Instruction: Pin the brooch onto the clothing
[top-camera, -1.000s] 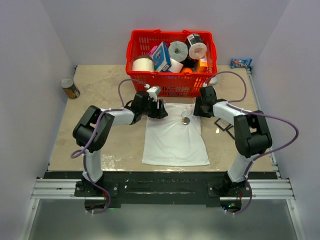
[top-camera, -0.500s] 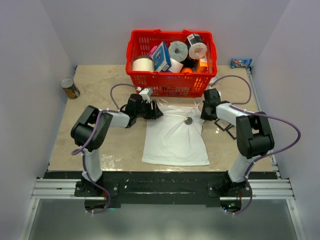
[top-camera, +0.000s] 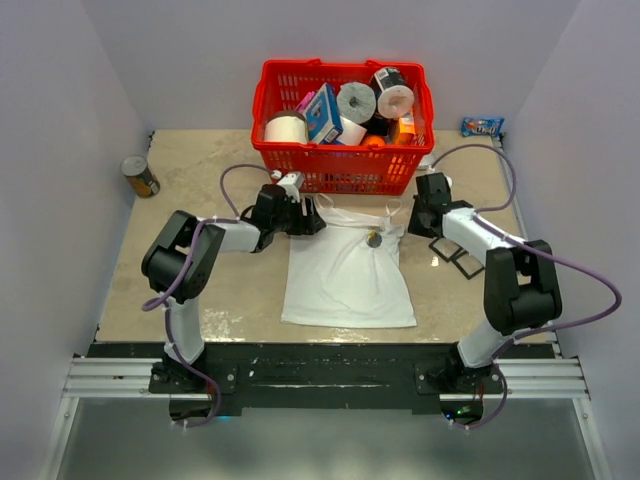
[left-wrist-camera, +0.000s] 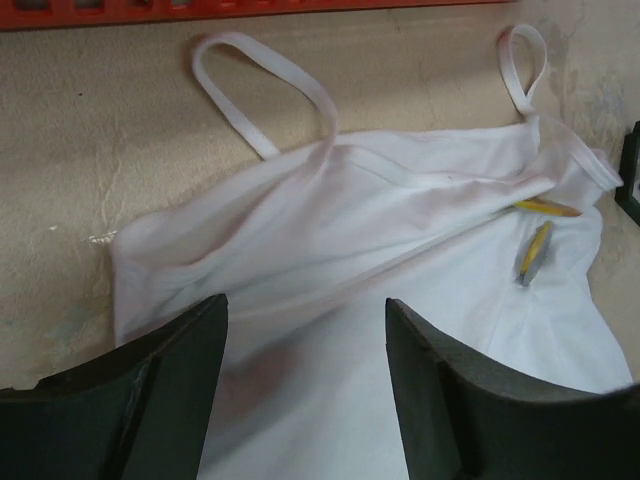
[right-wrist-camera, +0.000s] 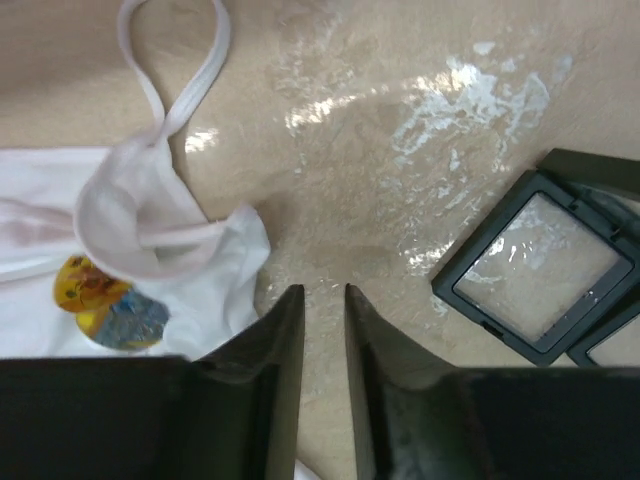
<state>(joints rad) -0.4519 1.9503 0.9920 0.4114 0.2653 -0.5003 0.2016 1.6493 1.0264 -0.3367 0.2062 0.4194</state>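
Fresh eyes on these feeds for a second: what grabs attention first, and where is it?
The bright red plastic basket, heaped full, dominates the back of the scene. Just in front of it lies the white thin-strapped fabric top, with the tiny orange-gold and grey brooch on it near the far right strap. The left gripper and right gripper flank the neckline.

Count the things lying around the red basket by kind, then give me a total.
Can: 1
Snack packet: 1
White top: 1
Brooch: 1
Dark square frames: 2
Total: 6
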